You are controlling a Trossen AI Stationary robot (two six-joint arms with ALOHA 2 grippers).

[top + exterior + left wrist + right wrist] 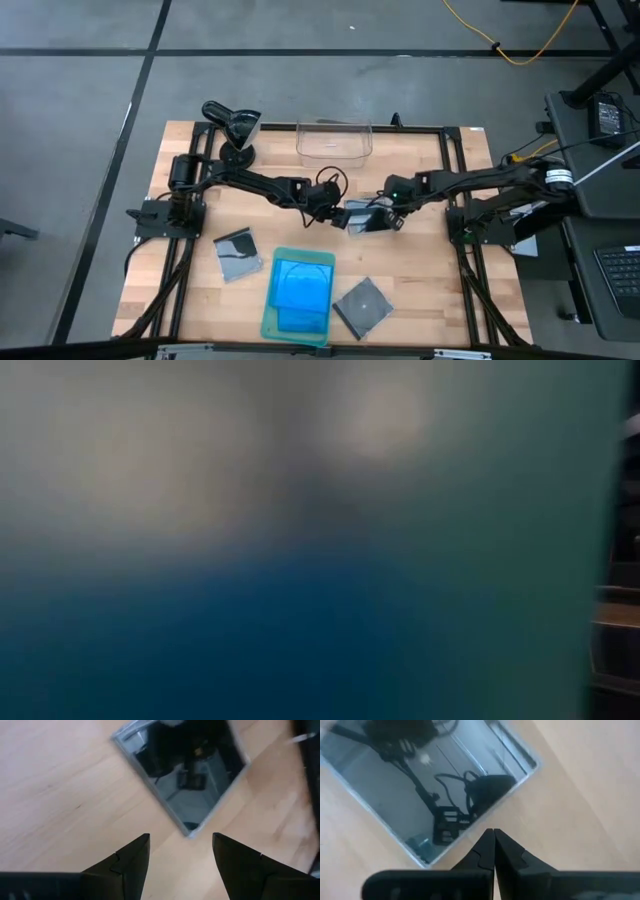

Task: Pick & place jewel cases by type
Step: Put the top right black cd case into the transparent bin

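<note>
Grey jewel case mid-table, left gripper spread, right gripper closed

A wooden table carried a clear plastic bin near its far edge. A pale green tray sat at the table's near edge. Beyond the table, a yellow cable crossed the grey floor.
</note>
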